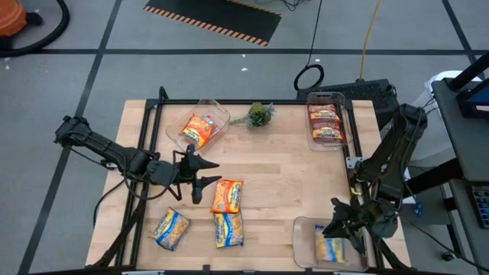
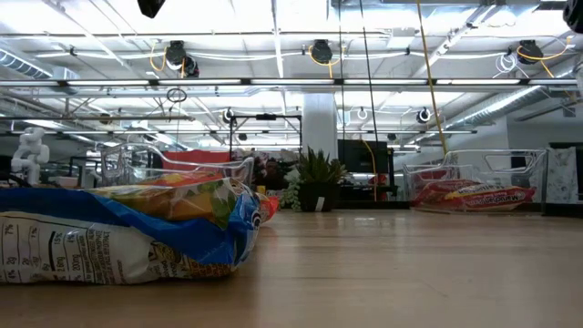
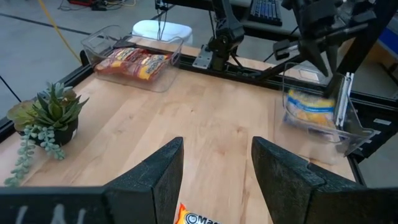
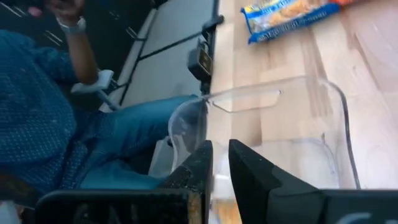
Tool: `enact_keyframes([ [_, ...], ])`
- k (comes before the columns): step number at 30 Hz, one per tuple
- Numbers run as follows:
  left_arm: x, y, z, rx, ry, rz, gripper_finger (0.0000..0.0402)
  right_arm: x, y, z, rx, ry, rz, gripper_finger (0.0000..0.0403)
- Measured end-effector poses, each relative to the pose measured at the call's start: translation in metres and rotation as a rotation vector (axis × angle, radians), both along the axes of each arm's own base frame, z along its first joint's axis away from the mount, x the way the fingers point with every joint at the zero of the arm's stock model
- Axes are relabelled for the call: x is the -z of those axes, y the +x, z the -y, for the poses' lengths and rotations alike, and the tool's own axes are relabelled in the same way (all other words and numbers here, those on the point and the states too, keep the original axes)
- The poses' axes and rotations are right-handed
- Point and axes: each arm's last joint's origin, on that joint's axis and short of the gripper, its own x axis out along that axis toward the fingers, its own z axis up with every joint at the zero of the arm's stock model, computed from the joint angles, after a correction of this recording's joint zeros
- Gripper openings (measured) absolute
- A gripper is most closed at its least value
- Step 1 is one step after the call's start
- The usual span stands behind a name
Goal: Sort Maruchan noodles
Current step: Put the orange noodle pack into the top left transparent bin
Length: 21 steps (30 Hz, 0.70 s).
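My left gripper [image 1: 206, 177] [image 3: 217, 146] is open and hovers just left of an orange packet [image 1: 227, 196] [image 3: 194, 218] lying flat on the table. Two yellow-and-blue packets [image 1: 228, 229] [image 1: 170, 228] lie nearer the near edge. One clear bin [image 1: 200, 128] holds an orange packet, and another bin [image 1: 326, 122] holds red-brown packets. My right gripper [image 1: 338, 229] [image 4: 221, 149] has its fingers nearly together and hovers above the near-right clear bin [image 1: 306, 244] [image 4: 336, 106]. It is above a yellow-and-blue packet [image 1: 330, 249] [image 3: 314, 109] inside that bin. My right gripper is over the near-right clear bin, not down in it. Its fingers do not touch the packet below them.
A small green plant [image 1: 260, 114] [image 3: 46, 121] stands at the far edge between the two far bins. A person in blue [image 4: 56, 124] sits beyond the table's near edge. Bare wood [image 1: 290, 183] lies in the table's middle. Black frame rails run along the table's edges.
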Motion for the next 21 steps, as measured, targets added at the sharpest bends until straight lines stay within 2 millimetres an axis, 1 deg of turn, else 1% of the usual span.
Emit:
enact_keyframes([
  [3,0.0,0.0,0.0,0.0,0.0,0.0,0.0196,-0.008,0.0,0.004,0.011,-0.021,0.086,0.0049],
  [6,0.0,0.0,0.0,0.0,0.0,0.0,0.0195,-0.019,0.002,0.005,0.054,-0.075,0.236,0.0049],
  [9,0.0,0.0,0.0,0.0,0.0,0.0,0.0195,-0.031,0.005,0.004,0.094,-0.169,0.398,0.0049],
  [12,0.0,0.0,0.0,0.0,-0.001,0.003,0.0195,-0.039,0.009,0.0,0.124,-0.258,0.515,0.0049],
  [14,-0.001,0.0,0.001,0.003,0.0,0.008,0.0195,-0.041,0.013,-0.003,0.136,-0.305,0.561,0.0049],
  [17,-0.001,0.001,0.007,0.029,0.015,0.023,0.0195,-0.041,0.019,-0.007,0.139,-0.356,0.597,0.0049],
  [21,-0.001,0.006,0.02,0.101,0.099,0.059,0.0195,-0.042,0.025,-0.006,0.152,-0.351,0.612,0.0049],
])
